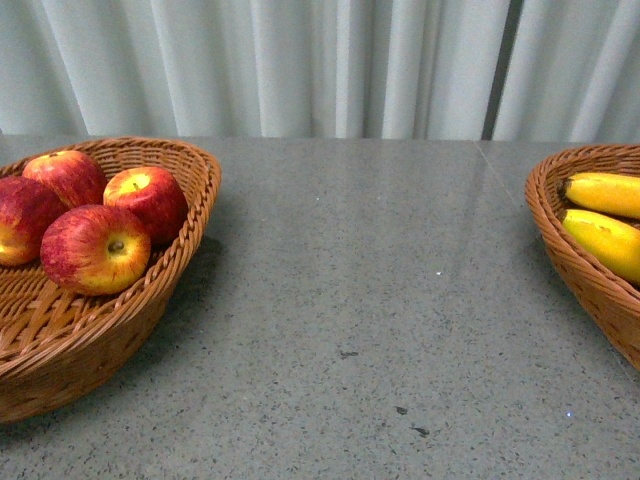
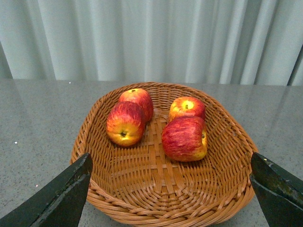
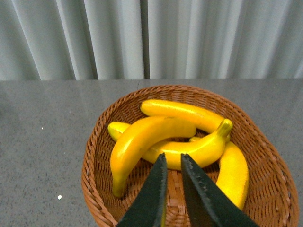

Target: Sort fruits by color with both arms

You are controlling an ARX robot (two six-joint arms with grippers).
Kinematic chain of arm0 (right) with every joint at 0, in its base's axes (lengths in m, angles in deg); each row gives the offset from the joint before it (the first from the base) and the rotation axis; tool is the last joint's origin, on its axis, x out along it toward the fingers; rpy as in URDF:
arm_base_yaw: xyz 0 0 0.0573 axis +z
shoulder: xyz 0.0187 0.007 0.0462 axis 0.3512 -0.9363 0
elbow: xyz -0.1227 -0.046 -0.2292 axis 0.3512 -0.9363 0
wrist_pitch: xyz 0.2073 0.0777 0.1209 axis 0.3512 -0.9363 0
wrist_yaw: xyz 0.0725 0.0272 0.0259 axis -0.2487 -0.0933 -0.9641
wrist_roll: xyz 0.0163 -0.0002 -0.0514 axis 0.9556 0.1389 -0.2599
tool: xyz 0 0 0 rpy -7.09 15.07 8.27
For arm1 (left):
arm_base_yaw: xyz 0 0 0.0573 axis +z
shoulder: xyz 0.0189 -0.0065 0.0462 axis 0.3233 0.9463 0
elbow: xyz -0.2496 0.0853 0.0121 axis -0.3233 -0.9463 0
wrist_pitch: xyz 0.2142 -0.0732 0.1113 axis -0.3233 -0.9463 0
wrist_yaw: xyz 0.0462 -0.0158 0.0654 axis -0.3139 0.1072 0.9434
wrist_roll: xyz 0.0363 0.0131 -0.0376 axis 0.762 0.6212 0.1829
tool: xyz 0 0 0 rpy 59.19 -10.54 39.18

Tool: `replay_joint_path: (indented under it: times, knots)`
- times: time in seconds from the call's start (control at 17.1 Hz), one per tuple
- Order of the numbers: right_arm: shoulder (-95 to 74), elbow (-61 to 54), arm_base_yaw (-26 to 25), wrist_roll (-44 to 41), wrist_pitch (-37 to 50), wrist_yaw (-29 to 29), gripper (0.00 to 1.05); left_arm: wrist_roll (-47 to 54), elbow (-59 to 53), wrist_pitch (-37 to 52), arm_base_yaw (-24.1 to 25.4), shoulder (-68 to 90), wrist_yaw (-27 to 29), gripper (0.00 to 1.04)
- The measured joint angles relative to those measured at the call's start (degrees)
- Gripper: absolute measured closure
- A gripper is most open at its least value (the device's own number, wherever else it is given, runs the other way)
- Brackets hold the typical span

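Several red apples [image 1: 96, 248] streaked with yellow lie in a wicker basket [image 1: 150, 295] at the left of the table. In the left wrist view the same apples [image 2: 184, 138] rest in that basket [image 2: 156, 189], and my left gripper [image 2: 170, 184] hangs open above its near rim, its fingers [image 2: 64, 194] wide apart and empty. Several yellow bananas [image 3: 142, 139] lie in a second wicker basket [image 3: 97, 165], seen at the right edge in the front view as bananas [image 1: 605, 240] in a basket [image 1: 575, 265]. My right gripper [image 3: 173, 163] is shut above them, holding nothing.
The grey speckled tabletop [image 1: 370, 300] stretches between the two baskets, with a few small dark specks [image 1: 410, 420] near the front. A pale pleated curtain [image 1: 330, 60] hangs behind the table. Neither arm shows in the front view.
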Motion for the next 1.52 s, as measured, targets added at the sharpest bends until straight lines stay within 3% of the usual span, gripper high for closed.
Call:
replay_joint_path:
  times: [0.06, 0.53, 0.64, 1.23, 1.29, 1.52]
  knots:
    - [1.29, -0.94, 0.00, -0.02, -0.02, -0.02, 1.03, 0.00, 0.00, -0.04, 0.00, 0.00, 0.00, 0.07]
    - [9.33, -4.87, 0.00, -0.26, -1.97, 0.00, 1.03, 0.00, 0.00, -0.02, 0.00, 0.00, 0.00, 0.07]
    - [17.29, -5.88, 0.00, -0.24, -10.58, -0.04, 1.03, -0.02, 0.00, -0.02, 0.00, 0.00, 0.02, 0.07]
    - [20.04, -7.10, 0.00, -0.26, -10.19, 0.00, 1.03, 0.00, 0.00, -0.02, 0.00, 0.00, 0.00, 0.07]
    - [20.04, -7.10, 0.00, -0.28, -10.19, 0.00, 0.97, 0.00, 0.00, -0.02, 0.00, 0.00, 0.00, 0.07]
    - [20.04, -7.10, 0.00, -0.28, -10.19, 0.00, 0.46, 0.00, 0.00, -0.02, 0.00, 0.00, 0.00, 0.07]
